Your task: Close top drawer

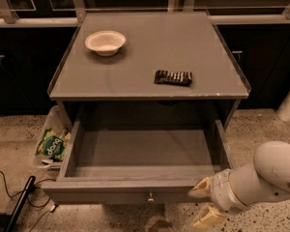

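Note:
The top drawer [135, 190] of the grey cabinet is pulled far out toward me, and its shallow grey box is empty inside. Its small round metal knob [150, 196] shows at the centre of the front panel. My gripper [203, 204] is at the lower right, just in front of the right end of the drawer front, with its cream fingers [201, 188] spread apart and holding nothing. The white arm [273, 175] reaches in from the right edge.
On the cabinet top [183, 47] sit a white bowl [105, 42] and a dark snack bar [173, 77]. A clear bin [47, 134] holding a green bag [52, 144] stands on the floor at the left. Black cables [12, 202] lie at the lower left.

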Tool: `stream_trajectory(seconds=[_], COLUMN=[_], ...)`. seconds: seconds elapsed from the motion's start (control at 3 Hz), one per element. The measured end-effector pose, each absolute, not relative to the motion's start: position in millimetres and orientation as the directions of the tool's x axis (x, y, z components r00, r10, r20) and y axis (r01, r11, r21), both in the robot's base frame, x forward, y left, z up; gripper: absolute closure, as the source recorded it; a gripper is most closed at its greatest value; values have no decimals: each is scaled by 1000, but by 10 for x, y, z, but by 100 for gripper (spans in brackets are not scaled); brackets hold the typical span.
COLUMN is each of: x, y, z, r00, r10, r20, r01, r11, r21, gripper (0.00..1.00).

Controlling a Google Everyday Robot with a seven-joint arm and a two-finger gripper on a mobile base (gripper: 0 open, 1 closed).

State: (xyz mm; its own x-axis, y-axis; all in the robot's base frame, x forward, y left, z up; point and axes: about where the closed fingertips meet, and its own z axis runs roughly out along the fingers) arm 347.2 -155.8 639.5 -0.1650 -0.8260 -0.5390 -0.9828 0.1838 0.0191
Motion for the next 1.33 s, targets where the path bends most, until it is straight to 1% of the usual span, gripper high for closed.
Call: stream_trajectory(seconds=[0.33, 0.67, 1.0, 1.33], x=[3806, 4004, 4763, 5275], y=[-1578, -1582, -1685, -1794], z=[6394, 6455, 6699, 6768], r00=[-125, -102, -50, -38], r10=[-820, -822, -845, -862], r20=[-559, -560, -533, -506], r01=[-986, -986, -979, -972], r11=[164, 156, 147, 149], r21=[-20, -49, -140, -180], gripper=[0, 10, 34, 57])
